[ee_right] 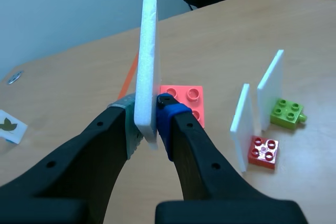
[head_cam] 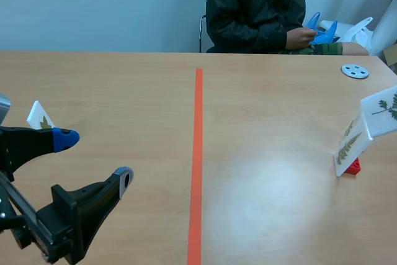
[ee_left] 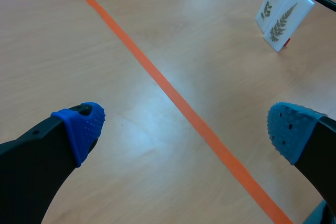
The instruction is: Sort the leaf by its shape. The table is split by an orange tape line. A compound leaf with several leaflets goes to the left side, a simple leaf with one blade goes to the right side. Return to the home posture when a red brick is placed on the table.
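Leaf card (ee_right: 148,51) clamped in R pincer (ee_right: 148,124); L pincer (ee_left: 186,128) apart; 2 cards (ee_right: 270,93) upright at bricks (ee_right: 264,152) ahead.

No word, number, brand or sign can be read in any view. The 2 white foam cards (ee_left: 283,22) standing well ahead of the left gripper (ee_left: 185,127) carry only green leaf pictures. The white foam card (ee_right: 147,51) pinched in the right gripper (ee_right: 148,121) bears a leaf sprig, no lettering.
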Robot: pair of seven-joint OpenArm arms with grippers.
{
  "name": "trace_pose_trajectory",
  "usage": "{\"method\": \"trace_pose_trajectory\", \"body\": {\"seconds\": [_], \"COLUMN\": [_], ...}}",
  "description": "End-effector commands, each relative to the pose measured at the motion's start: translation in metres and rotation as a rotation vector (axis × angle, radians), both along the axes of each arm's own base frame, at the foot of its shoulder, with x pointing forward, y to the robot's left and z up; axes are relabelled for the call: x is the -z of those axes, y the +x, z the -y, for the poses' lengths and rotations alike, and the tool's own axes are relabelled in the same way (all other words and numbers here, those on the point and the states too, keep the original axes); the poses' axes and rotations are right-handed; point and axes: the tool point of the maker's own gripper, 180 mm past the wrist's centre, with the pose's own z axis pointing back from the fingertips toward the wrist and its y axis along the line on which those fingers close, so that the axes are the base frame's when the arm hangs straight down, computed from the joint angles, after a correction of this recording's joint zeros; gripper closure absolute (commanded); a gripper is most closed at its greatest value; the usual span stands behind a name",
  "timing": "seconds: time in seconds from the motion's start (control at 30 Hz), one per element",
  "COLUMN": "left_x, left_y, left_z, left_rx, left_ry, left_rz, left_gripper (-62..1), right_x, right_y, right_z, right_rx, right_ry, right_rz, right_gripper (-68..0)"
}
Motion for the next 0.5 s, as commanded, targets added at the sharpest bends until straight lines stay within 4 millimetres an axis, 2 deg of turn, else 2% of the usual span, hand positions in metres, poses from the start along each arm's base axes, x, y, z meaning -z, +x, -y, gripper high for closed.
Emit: {"method": "trace_pose_trajectory", "body": {"seconds": [0.0,0.1,0.23,0.3,0.47], "left_x": [-0.005,-0.005,-0.005,-0.005,-0.005], "left_y": [0.003,0.003,0.003,0.003,0.003], "left_z": [-0.002,-0.002,-0.002,-0.002,-0.002], "left_rx": [-0.002,-0.002,-0.002,-0.002,-0.002], "left_ry": [-0.008,-0.008,-0.008,-0.008,-0.008], "left_rz": [0.019,0.019,0.019,0.019,0.019], "left_gripper": [-62.3,-62.3,-62.3,-62.3,-62.3], "right_x": [-0.014,-0.014,0.007,0.018,0.031], "right_y": [0.000,-0.006,-0.020,-0.029,-0.041], "right_z": [0.008,0.028,0.079,0.098,0.126], "right_rx": [0.014,0.087,0.308,0.379,0.472], "right_ry": [0.008,0.002,0.013,-0.004,-0.059], "right_rz": [0.049,0.034,-0.086,-0.128,-0.157], "right_gripper": [-1.5,-1.5,-1.5,-1.5,-1.5]}}
